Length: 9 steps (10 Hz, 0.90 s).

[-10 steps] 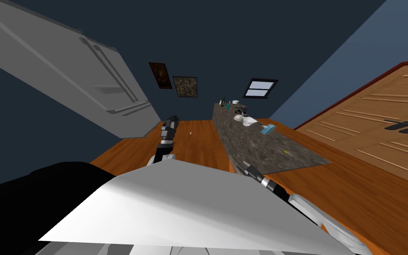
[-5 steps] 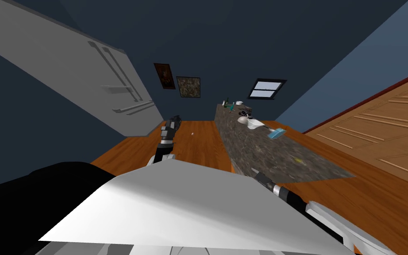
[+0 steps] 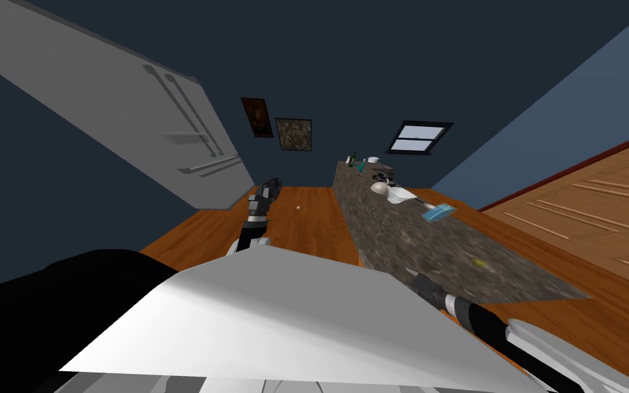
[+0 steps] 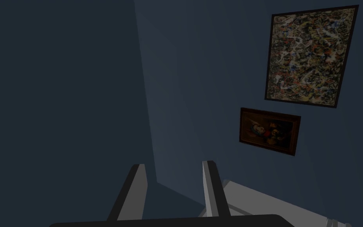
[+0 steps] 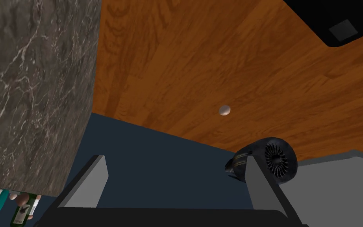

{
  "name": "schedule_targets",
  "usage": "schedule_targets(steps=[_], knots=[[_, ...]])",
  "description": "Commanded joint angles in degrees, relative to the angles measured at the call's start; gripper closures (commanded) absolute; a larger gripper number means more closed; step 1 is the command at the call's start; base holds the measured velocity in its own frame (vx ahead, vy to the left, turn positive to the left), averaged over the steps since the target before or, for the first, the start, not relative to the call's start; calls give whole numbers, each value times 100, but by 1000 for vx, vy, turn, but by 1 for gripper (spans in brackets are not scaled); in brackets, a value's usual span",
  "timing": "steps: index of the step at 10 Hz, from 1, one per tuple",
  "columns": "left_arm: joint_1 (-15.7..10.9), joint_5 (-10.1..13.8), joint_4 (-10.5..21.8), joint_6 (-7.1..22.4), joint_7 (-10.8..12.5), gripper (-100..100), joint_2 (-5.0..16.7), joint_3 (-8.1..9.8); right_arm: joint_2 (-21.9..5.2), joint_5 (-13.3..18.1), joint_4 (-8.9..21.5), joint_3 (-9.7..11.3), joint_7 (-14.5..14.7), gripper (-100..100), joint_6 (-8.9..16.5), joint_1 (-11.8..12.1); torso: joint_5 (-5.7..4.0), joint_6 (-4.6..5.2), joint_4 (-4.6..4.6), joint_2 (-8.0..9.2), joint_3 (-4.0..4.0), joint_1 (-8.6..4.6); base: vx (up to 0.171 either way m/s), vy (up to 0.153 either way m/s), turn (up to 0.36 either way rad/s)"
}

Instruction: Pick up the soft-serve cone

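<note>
A long dark stone counter [image 3: 402, 235] runs away from me on my right. At its far half stands a pale rounded thing [image 3: 378, 185] beside a white bowl [image 3: 400, 196]; I cannot tell if it is the soft-serve cone. My right gripper [image 3: 412, 274] [image 5: 175, 158] hangs low at the counter's near end, beside its side wall [image 5: 31, 90], open and empty. My left gripper [image 3: 269, 184] [image 4: 174, 164] is held out over the wooden floor [image 3: 306, 225], its fingers apart with nothing between them.
A grey fridge [image 3: 170, 136] stands at the left. A blue thing [image 3: 437, 213], a small yellow thing [image 3: 477, 260] and bottles [image 3: 354, 161] lie on the counter. A small pale ball [image 3: 298, 206] [image 5: 225, 110] rests on the floor. Wooden doors [image 3: 600, 205] are on the right.
The whole head view has shifted: I have moved, so the counter and its things sit further right and nearer. My right arm has slid towards the lower right. The left arm is unchanged.
</note>
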Motion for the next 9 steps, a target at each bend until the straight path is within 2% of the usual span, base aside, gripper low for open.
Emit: schedule_targets(steps=[1,2,3,5,6,7,9], knots=[[0,0,0,0,0,0,0,0,-286,123,286,48,1,-100,4,-42,0,0,0,0,0,0,102,0,85],[0,0,0,0,0,0,0,0,-328,123,419,48,1,-100,4,-42,0,-4,0,-5,-2,0,94,-6,47],[0,0,0,0,0,0,0,0,-555,223,571,81,20,-100,7,-61,-1,0,0,-2,-1,-2,105,-19,48],[0,0,0,0,0,0,0,0,-555,223,716,81,20,-100,7,-61,-1,1,0,3,2,-3,56,-9,22],[0,0,0,0,0,0,0,0,-763,314,888,112,33,-100,10,-82,-3,1,4,19,10,-1,68,-3,43],[0,0,0,0,0,0,0,0,-763,314,997,112,33,-100,10,-82,0,-1,3,11,7,0,78,-16,39],[0,0,0,0,0,0,0,0,-1117,474,1397,168,41,-100,18,-123,-2,-1,1,4,2,-8,123,-46,51]])
